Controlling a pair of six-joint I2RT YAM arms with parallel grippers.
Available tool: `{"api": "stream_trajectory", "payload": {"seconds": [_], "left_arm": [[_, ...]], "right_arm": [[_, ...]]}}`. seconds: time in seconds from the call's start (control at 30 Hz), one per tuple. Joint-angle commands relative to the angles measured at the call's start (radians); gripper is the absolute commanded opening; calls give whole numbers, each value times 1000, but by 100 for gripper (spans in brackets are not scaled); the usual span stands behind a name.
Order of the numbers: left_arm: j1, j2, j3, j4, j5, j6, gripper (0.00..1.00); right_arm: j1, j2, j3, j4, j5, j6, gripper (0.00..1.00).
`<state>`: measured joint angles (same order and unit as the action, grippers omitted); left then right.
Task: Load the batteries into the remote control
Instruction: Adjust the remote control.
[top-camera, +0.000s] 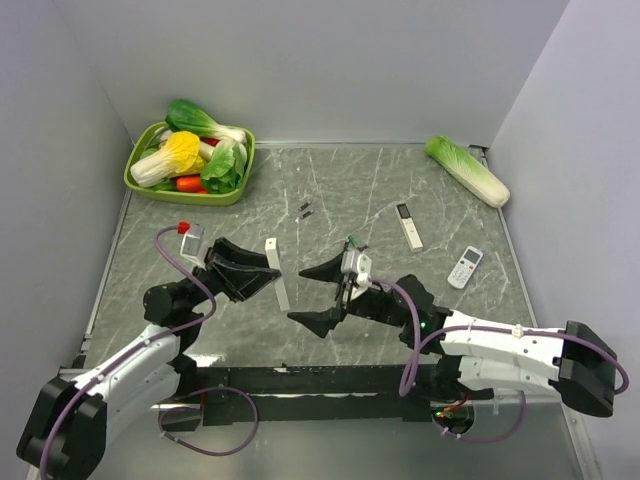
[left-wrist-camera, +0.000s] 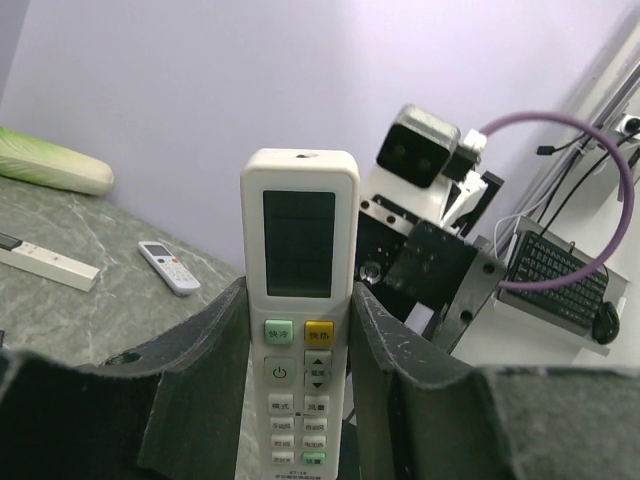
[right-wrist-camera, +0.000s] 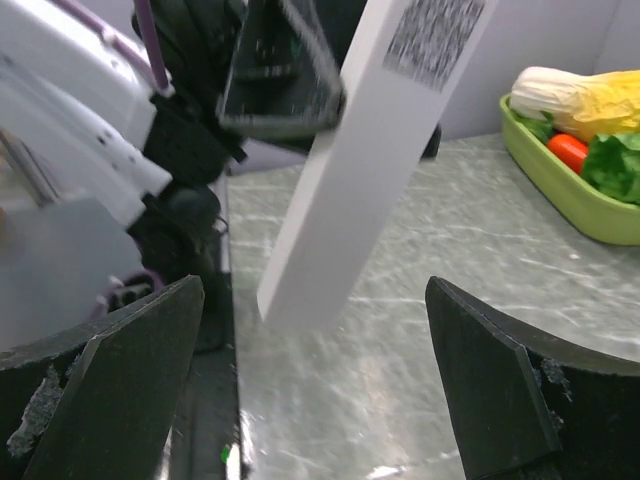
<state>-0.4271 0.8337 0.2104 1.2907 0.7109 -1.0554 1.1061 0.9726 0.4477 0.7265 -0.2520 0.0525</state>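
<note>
My left gripper (top-camera: 268, 274) is shut on the remote control (top-camera: 277, 270), a long slim white bar held above the table. In the left wrist view the remote control (left-wrist-camera: 299, 300) stands upright between the dark fingers (left-wrist-camera: 200, 360), its display and buttons facing the camera. My right gripper (top-camera: 300, 296) is open just right of it, empty. From the right wrist, the remote control (right-wrist-camera: 380, 150) slants down, its labelled back showing and its lower end ahead of the wide-open right gripper (right-wrist-camera: 315, 390), apart from both fingers. The batteries lie mid-table.
A pair of tiny dark cells (top-camera: 305, 209) lies mid-table. A white remote with a black end (top-camera: 409, 226) and a shorter buttoned remote (top-camera: 464, 267) lie to the right. A green basket (top-camera: 140, 183) of vegetables sits back left, a napa cabbage (top-camera: 467, 170) back right.
</note>
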Motion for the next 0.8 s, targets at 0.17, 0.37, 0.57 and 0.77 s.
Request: {"api": "stream_trajectory", "payload": {"seconds": [0.17,0.37,0.57,0.77], "left_arm": [[-28,21,60,386,76,-11,1],[-39,1,70,374,91,0,1],[-41,-22,76,343,93,18,1],[-41,-64,90,224,93,61,24]], "right_arm": [[3,93,155,-29,-26,175,97],[-2,135,178,-24,-36,217,85],[-2,161,178,-10,-81,236,62],[-6,129,169,-47,-64,201,17]]}}
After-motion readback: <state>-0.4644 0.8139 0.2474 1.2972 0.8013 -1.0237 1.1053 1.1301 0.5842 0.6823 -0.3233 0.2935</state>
